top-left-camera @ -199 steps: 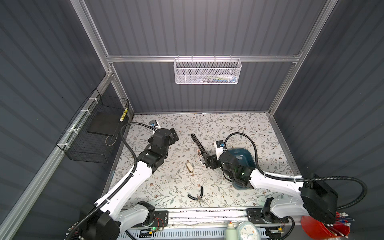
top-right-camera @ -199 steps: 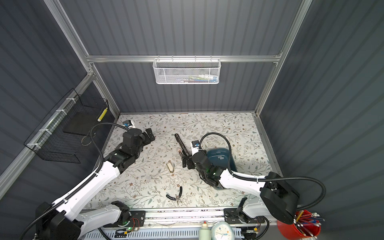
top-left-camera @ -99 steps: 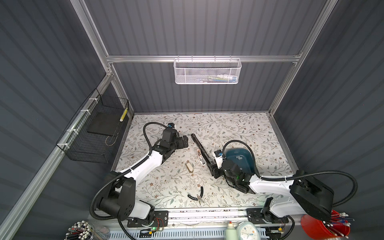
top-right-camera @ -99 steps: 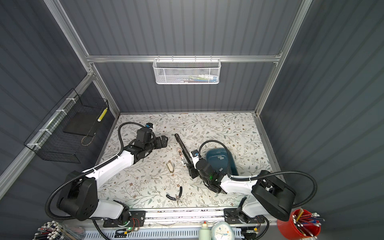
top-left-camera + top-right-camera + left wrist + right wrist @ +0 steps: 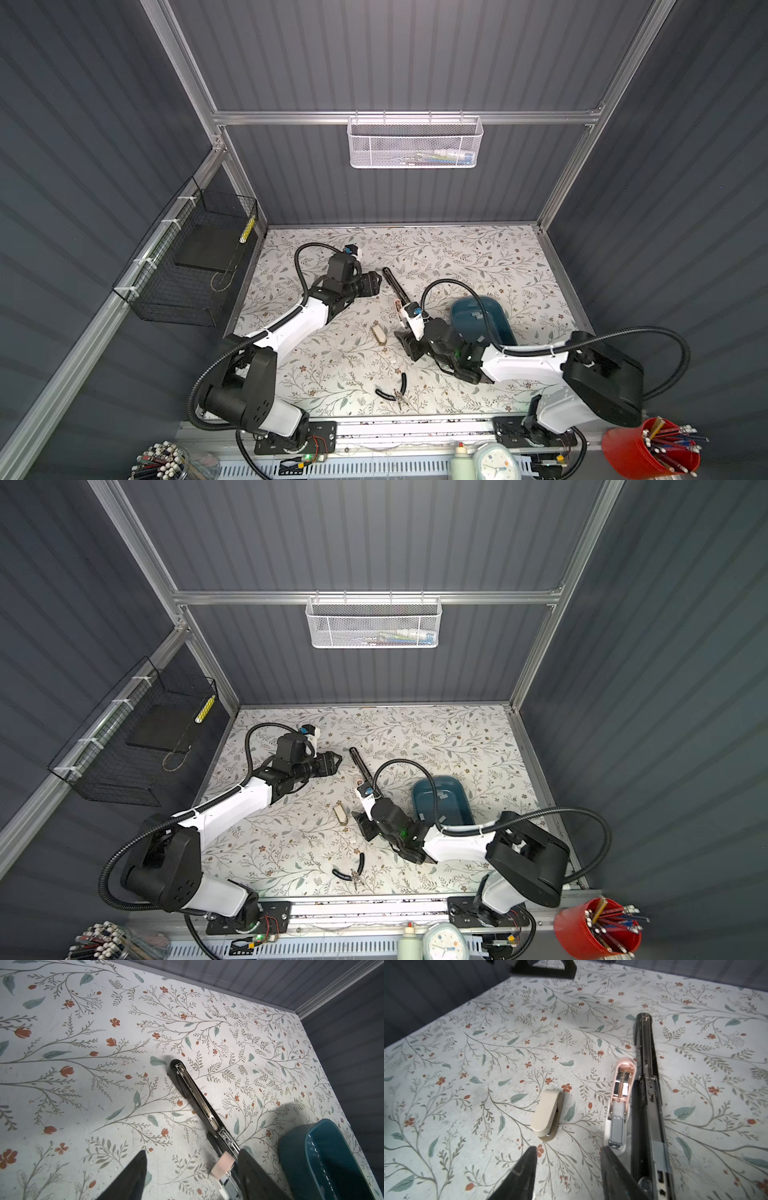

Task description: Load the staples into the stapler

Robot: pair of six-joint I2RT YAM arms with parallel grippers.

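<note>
Here left jaws and right jaws gape empty; pink stapler (image 5: 620, 1097) lies beside black stapler (image 5: 646, 1084), beige stapler (image 5: 547, 1114) nearby.

The left arm (image 5: 299, 328) reaches low and forward from its base, forearm slanted toward the black stapler (image 5: 394, 286). The left gripper (image 5: 372, 285) lies just beside that stapler's far end, on its left, jaws parted and empty in the left wrist view (image 5: 192, 1150). The right arm (image 5: 515, 365) lies low, elbow folded. The right gripper (image 5: 409, 347) sits close by the stapler's near end, fingers (image 5: 519, 1176) apart, nothing between them.
</note>
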